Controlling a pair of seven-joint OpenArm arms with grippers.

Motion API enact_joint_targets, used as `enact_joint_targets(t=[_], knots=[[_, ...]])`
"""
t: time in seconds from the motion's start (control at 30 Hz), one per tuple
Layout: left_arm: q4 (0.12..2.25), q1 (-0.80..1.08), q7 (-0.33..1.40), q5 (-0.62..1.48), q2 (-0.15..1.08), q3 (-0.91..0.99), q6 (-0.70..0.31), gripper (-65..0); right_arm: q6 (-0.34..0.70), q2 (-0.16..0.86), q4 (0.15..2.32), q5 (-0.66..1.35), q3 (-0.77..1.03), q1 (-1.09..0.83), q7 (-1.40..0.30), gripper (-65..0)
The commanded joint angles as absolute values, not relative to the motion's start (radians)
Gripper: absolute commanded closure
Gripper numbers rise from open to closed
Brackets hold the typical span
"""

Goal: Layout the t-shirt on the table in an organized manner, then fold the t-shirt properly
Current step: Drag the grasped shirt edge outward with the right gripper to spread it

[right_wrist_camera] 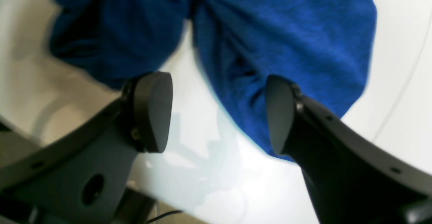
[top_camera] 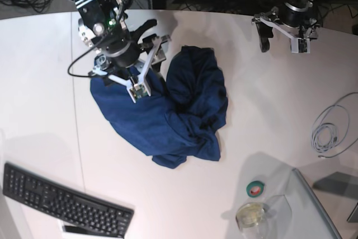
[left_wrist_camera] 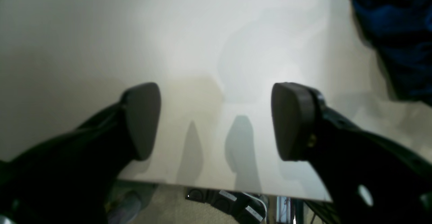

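The dark blue t-shirt (top_camera: pixel 173 110) lies crumpled in a heap on the white table (top_camera: pixel 45 82), left of the middle. My right gripper (right_wrist_camera: pixel 216 112) hovers over the heap's upper left part, open. Its right finger (right_wrist_camera: pixel 280 116) is over a fold of the t-shirt (right_wrist_camera: pixel 270 42) and its left finger (right_wrist_camera: pixel 152 112) is over bare table; nothing is pinched. My left gripper (left_wrist_camera: pixel 216 116) is open and empty over bare table (left_wrist_camera: pixel 168 31) near the far right edge. Only a corner of the t-shirt (left_wrist_camera: pixel 398 31) shows at the top right of the left wrist view.
A black keyboard (top_camera: pixel 61 202) lies at the front left. A green tape roll (top_camera: pixel 256 190) and a clear cup (top_camera: pixel 250 215) stand at the front right beside a grey glassy panel (top_camera: pixel 330 205). A coiled white cable (top_camera: pixel 327 130) lies at the right. The table edge (left_wrist_camera: pixel 219 187) is just behind the left gripper.
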State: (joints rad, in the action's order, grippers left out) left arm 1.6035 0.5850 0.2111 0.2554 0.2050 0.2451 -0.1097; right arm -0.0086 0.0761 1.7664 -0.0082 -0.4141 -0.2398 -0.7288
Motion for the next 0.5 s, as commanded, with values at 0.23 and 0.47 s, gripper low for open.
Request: enact_joint_targets(t=[0.23,0.47], knots=[[1.618,0.590,0.193,0.259,0.213,0.249,-0.116,-50.2,-0.010,0.067,1.621,-0.005,-0.417,-0.090,-0.710,-39.0],[1.618,0.587,0.193,0.259,0.213,0.255,-0.116,-50.2,-0.010,0.067,1.504,-0.004,-0.415,-0.038,-0.705,-38.9]])
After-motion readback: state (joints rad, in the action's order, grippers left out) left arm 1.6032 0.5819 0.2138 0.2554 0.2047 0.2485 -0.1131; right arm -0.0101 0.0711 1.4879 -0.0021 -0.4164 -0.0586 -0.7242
